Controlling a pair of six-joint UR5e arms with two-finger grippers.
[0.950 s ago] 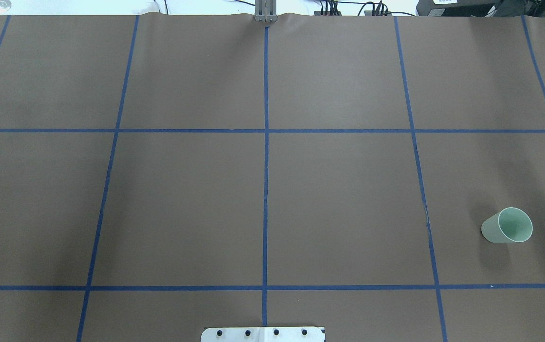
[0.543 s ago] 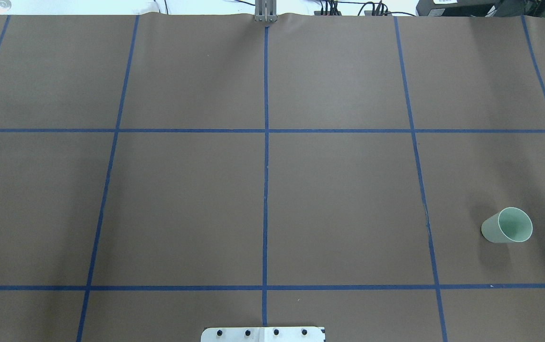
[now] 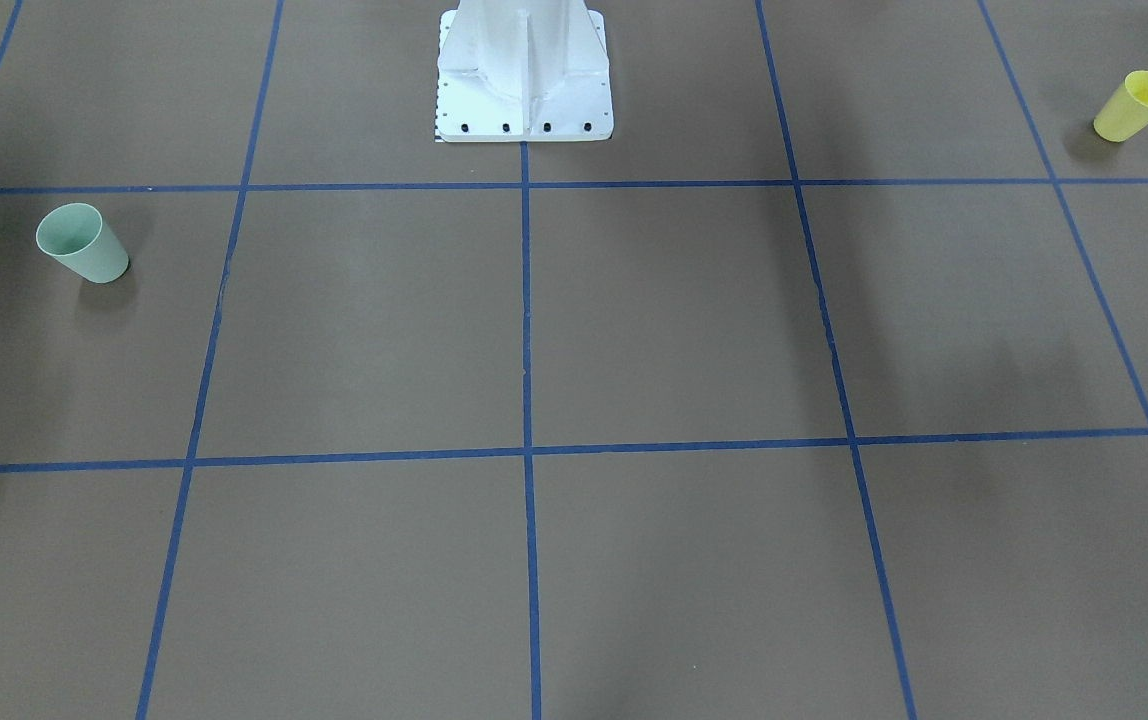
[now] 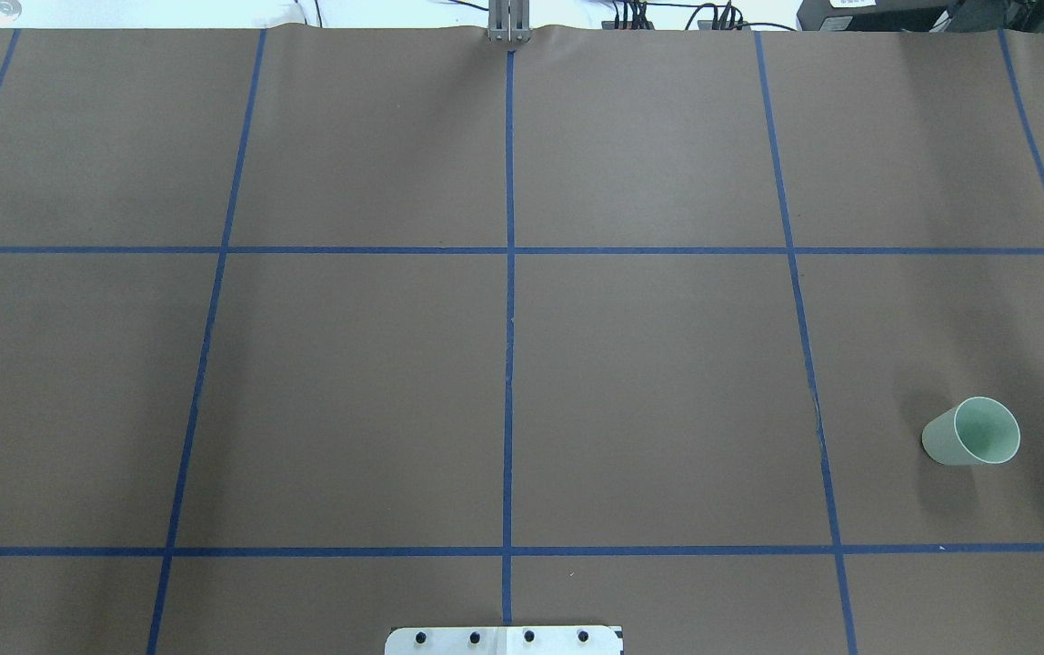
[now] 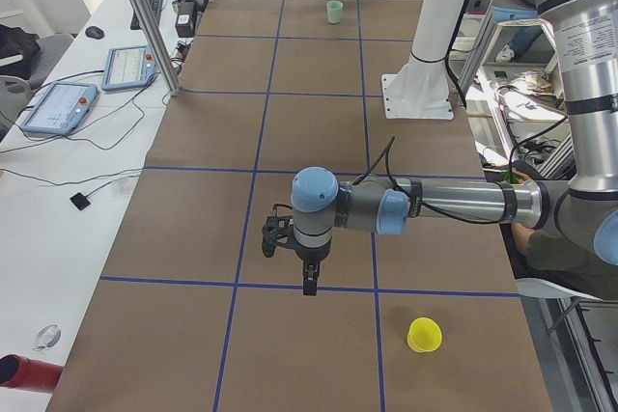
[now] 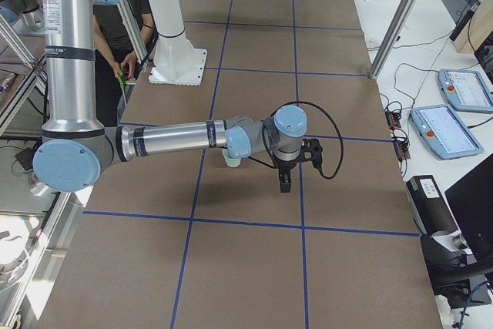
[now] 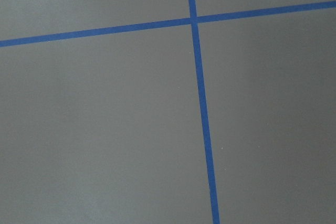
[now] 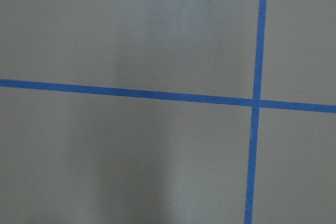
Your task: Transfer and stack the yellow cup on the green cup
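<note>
The yellow cup (image 3: 1134, 105) stands upright near the table's left end, on the robot's side; it also shows in the exterior left view (image 5: 424, 335). The green cup (image 4: 972, 432) stands upright near the right end and shows in the front view (image 3: 82, 243). My left gripper (image 5: 309, 282) points down over the table, apart from the yellow cup. My right gripper (image 6: 284, 182) points down beside the green cup (image 6: 231, 161), which the arm partly hides. I cannot tell whether either gripper is open or shut. Both wrist views show only brown table and blue tape.
The white robot pedestal (image 3: 524, 80) stands at the middle of the robot's side. Blue tape lines (image 4: 509, 364) divide the brown table into squares. Control tablets (image 5: 58, 108) and cables lie on the side bench. A person (image 6: 123, 28) stands behind the robot.
A small dark tip has come into the overhead view at its right edge. The green cup has not moved.
</note>
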